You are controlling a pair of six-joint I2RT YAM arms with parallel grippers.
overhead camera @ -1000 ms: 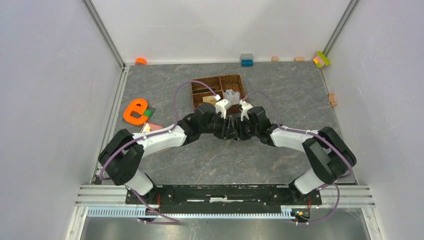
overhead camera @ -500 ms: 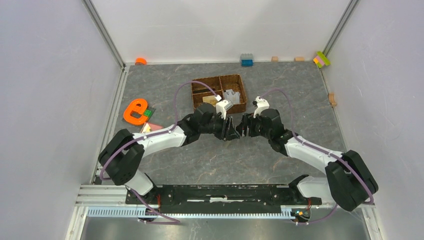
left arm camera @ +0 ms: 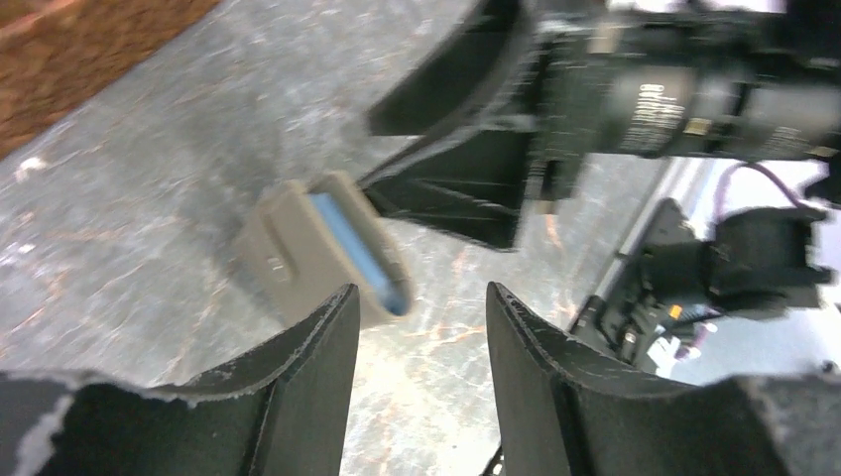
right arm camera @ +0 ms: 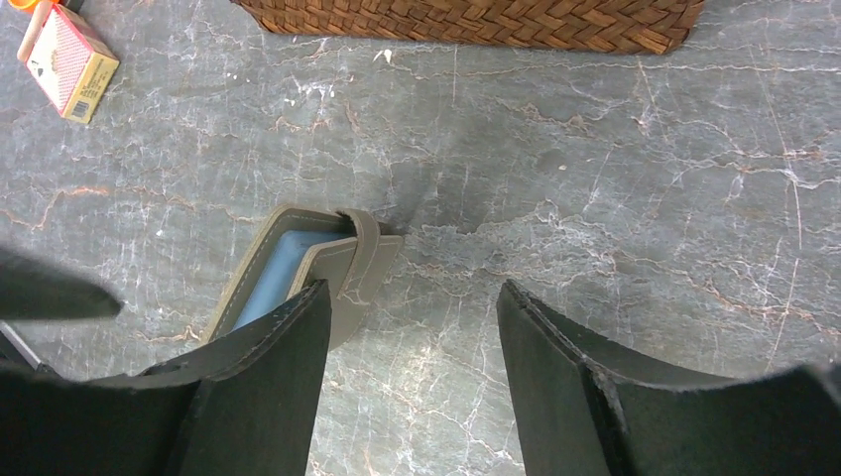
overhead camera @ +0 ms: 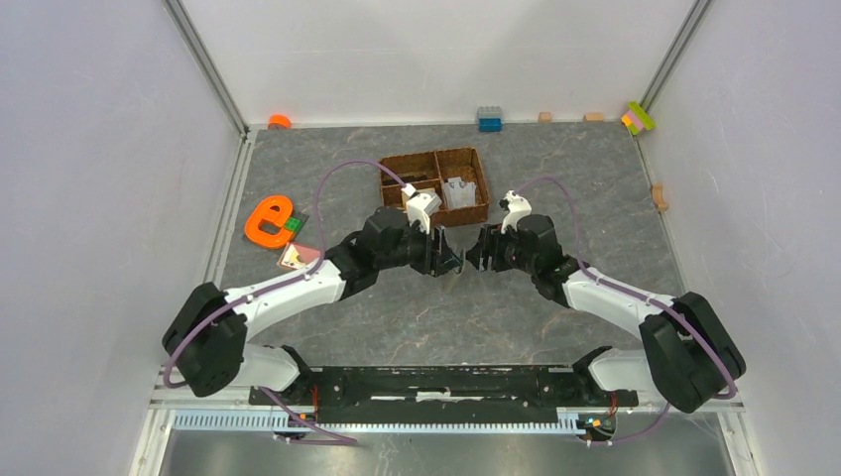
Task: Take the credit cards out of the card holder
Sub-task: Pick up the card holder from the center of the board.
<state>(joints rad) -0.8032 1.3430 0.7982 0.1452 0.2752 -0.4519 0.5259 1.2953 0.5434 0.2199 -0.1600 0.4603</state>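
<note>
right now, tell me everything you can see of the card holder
The card holder is a flat grey-olive case, leather-like with stitched edges and a strap tab across one end. It is partly open, showing a light-blue inside face; no card is visible. It lies on the marbled grey table, near the woven basket, between the open left tool and right tool, gripped by neither.
</note>
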